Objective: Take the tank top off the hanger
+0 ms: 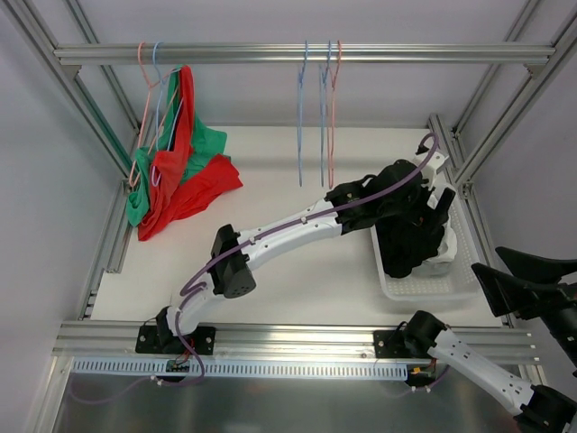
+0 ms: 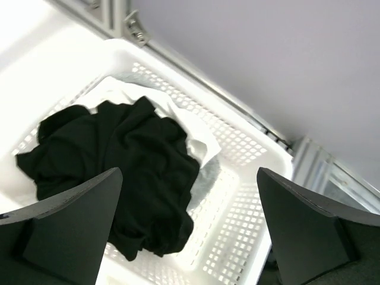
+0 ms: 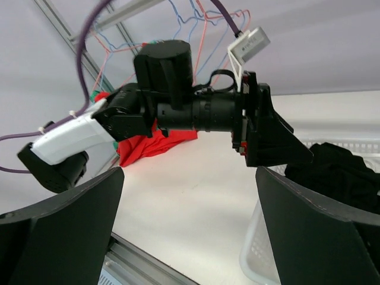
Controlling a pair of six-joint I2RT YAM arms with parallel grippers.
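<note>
A red tank top point(image 1: 180, 176) and a green one point(image 1: 206, 140) hang bunched on pink and blue hangers point(image 1: 155, 86) at the left end of the top rail, their hems resting on the table. My left gripper point(image 1: 424, 216) is open and empty, hovering over a white basket. In the left wrist view its fingers point(image 2: 71, 225) straddle a black garment point(image 2: 119, 172) lying in that basket. My right gripper point(image 1: 487, 260) is open and empty at the right edge, near the basket. The right wrist view shows the red top point(image 3: 154, 145) far off.
The white perforated basket point(image 1: 451, 287) stands at the right of the table and holds the black garment over a white one point(image 2: 196, 133). Three empty hangers point(image 1: 317, 117) hang mid-rail. Aluminium frame posts point(image 1: 90, 117) border the table.
</note>
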